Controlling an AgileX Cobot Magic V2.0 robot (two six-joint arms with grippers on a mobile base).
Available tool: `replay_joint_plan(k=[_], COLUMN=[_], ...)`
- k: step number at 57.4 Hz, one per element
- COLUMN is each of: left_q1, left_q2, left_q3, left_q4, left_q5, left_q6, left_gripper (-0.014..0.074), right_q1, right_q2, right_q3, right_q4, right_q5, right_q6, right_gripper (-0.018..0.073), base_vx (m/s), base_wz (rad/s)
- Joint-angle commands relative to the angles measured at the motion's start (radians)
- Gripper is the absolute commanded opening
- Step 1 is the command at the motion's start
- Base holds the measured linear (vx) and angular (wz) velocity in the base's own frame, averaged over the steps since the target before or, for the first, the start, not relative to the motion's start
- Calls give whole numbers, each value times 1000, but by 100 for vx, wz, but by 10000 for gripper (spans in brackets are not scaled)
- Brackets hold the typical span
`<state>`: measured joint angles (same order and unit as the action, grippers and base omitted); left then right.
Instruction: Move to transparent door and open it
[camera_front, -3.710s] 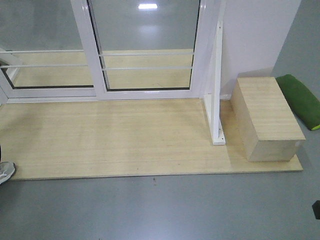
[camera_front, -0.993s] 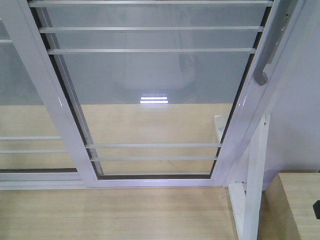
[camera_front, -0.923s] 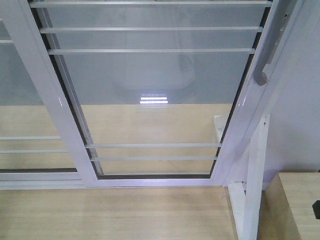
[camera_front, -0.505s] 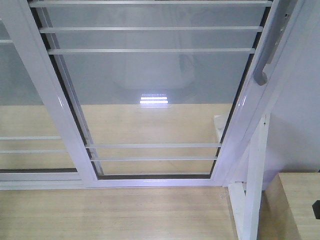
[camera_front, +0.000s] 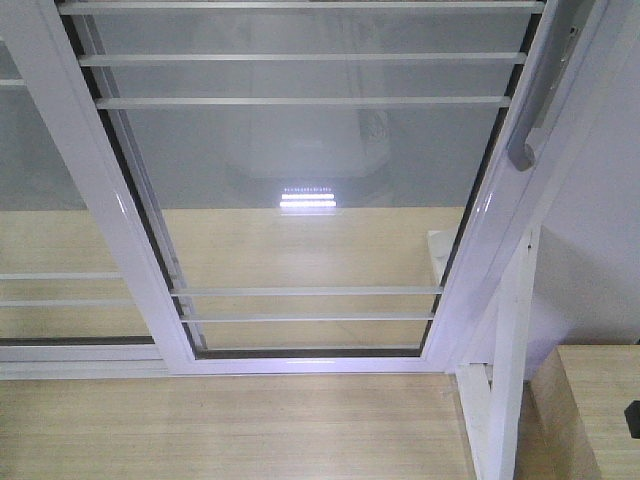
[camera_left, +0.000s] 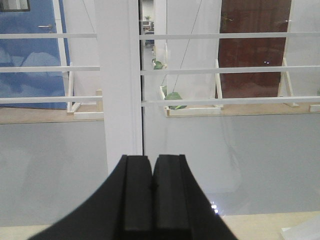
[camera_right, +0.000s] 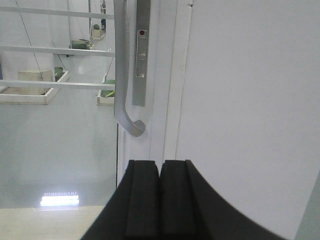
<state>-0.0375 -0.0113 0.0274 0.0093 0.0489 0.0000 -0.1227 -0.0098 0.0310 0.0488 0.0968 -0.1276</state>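
Both the left gripper (camera_left: 152, 162) and the right gripper (camera_right: 160, 167) show their jaws pressed together, holding nothing. The transparent door (camera_front: 300, 200) stands near, filling the front view, with its curved grey pull handle (camera_right: 119, 75) on the right stile (camera_front: 488, 205), just beyond your right gripper and slightly left of it. Part those jaws first, ease them around the handle's straight stretch, close squarely, then draw left along the door's own plane, never toward yourself.

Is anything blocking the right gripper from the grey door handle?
Nothing visible is. The shut black right gripper faces the white-framed transparent glass door, and its curved grey metal pull handle hangs just above, nothing between.
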Motion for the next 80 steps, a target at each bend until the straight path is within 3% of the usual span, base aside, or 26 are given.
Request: replay_joint_plan(k=[1, 25, 36, 47, 54, 63, 73, 80], left_q1=[-3, -3, -3, -4, -4, -4, -4, -4], left_q2=[-3, -3, 29, 229, 386, 541, 612, 617], left_q3=[30, -8, -186, -411, -469, -466, -466, -466], left_q4=[-2, -1, -1, -1, -2, -2, -2, -2], left_q5=[-80, -198, -95, 12, -21, -96, -108, -173], left_q6=[-9, -18, -18, 0, 0, 0, -10, -10], left_gripper=[-6, -6, -6, -6, -6, -2, 43, 122], right_q1=[-4, -4, -4, -4, -4, -4, -4, -4], right_q2=[13, 13, 47, 204, 322, 457, 580, 649], right_q3=[12, -14, -267, -518, -522, -522, -522, -522], right_q4=[-3, 36, 38, 39, 41, 67, 134, 281], right_q5=[-90, -141, 67, 227, 149, 58, 11, -68], right_q6=[-3, 27, -2, -179, -264, -264, -262, -254], right_gripper=[-5, -5, -5, -5, -4, 11, 124, 241], base_vx=[0, 0, 0, 0, 0, 0, 0, 0], base_wz=[0, 0, 0, 0, 0, 0, 0, 0])
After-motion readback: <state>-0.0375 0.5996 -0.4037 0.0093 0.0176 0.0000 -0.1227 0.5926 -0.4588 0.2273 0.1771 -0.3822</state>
